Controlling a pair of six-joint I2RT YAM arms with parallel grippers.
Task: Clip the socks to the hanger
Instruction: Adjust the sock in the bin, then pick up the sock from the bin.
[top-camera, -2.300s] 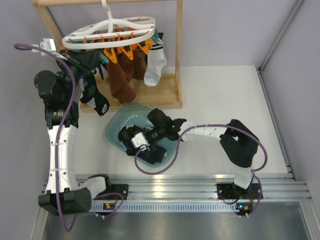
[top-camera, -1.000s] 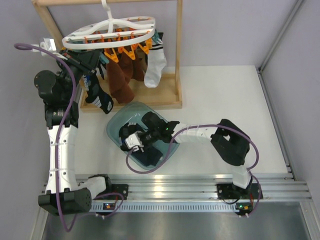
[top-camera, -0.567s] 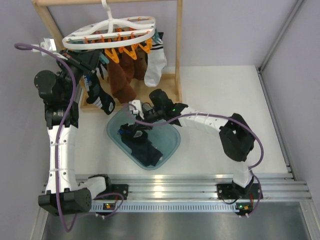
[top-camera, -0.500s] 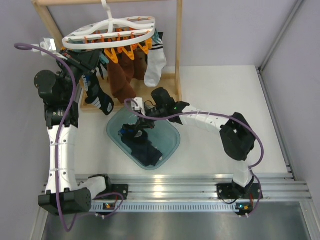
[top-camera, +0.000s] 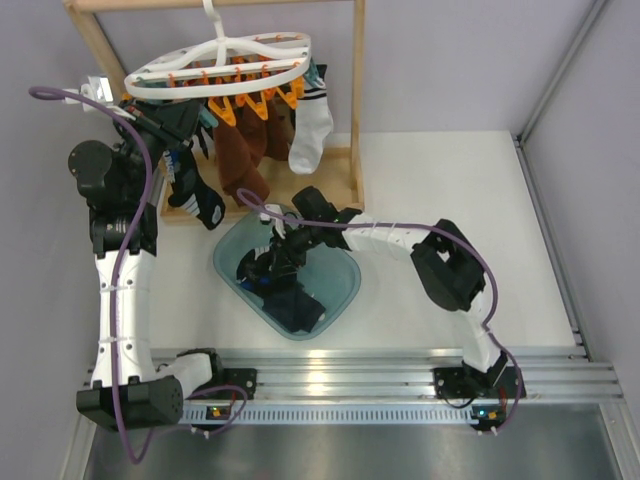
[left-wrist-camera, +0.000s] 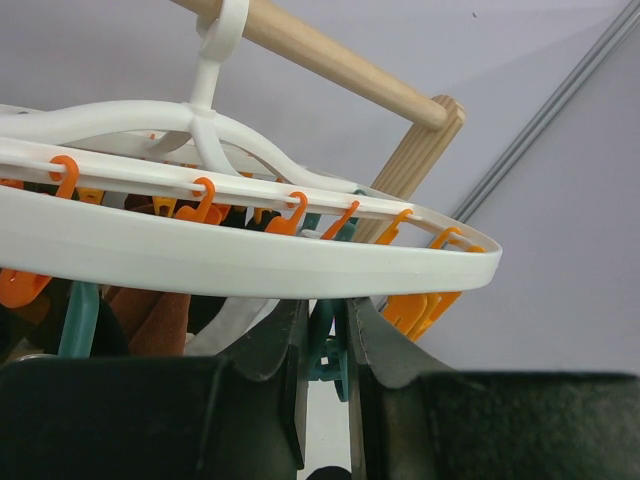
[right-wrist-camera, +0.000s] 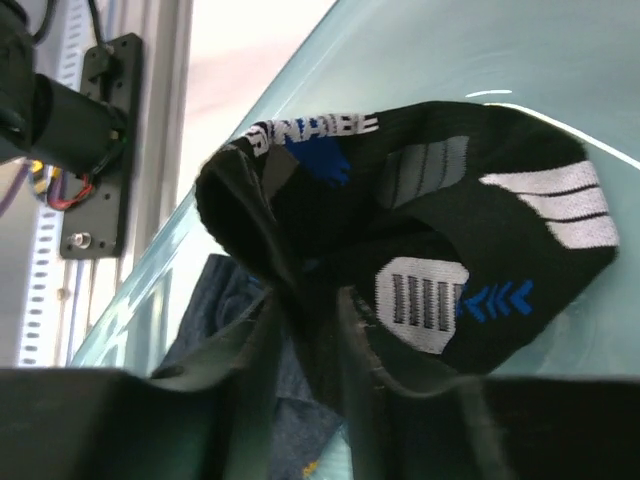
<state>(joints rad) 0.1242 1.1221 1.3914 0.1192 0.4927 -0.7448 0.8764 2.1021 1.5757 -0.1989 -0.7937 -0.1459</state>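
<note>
Snugly, teal plastic clip (left-wrist-camera: 323, 348) in left pincer (left-wrist-camera: 325, 306) under white oval hanger (left-wrist-camera: 250, 262).

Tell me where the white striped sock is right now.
In the top view, the white sock hangs from the right end of the hanger, just right of the brown socks, beside the wooden rack's right post.
</note>
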